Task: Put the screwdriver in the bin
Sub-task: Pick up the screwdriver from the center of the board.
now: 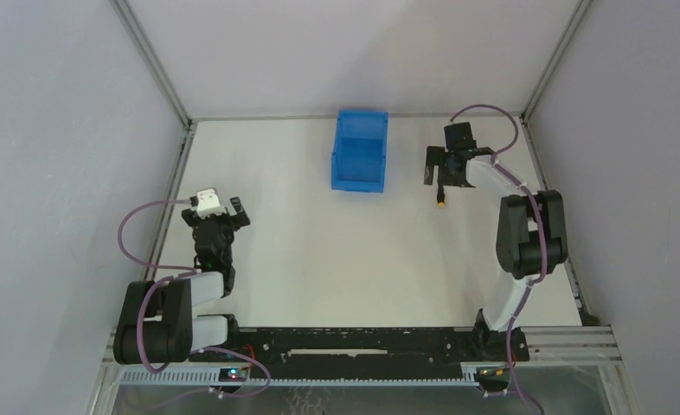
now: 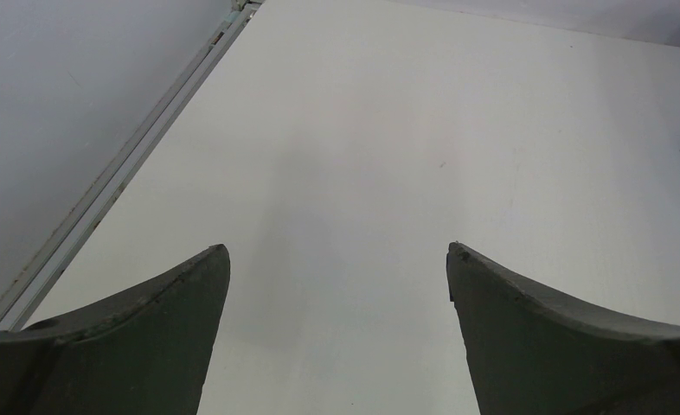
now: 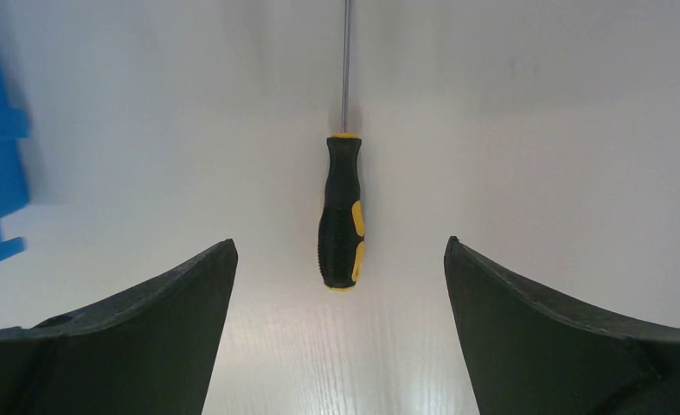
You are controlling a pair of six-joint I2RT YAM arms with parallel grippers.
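The right gripper hangs spread wide over the screwdriver, lying flat on the table at 3 o'clock of the bin, shaft to 12 and yellow butt to 6 in the wrist view; the left gripper, also spread and empty, sits off at 8 o'clock. Danger, I'd say: that slim round handle could roll or swivel if one finger meets it first, and a low carry could snag the shaft on the bin's wall.
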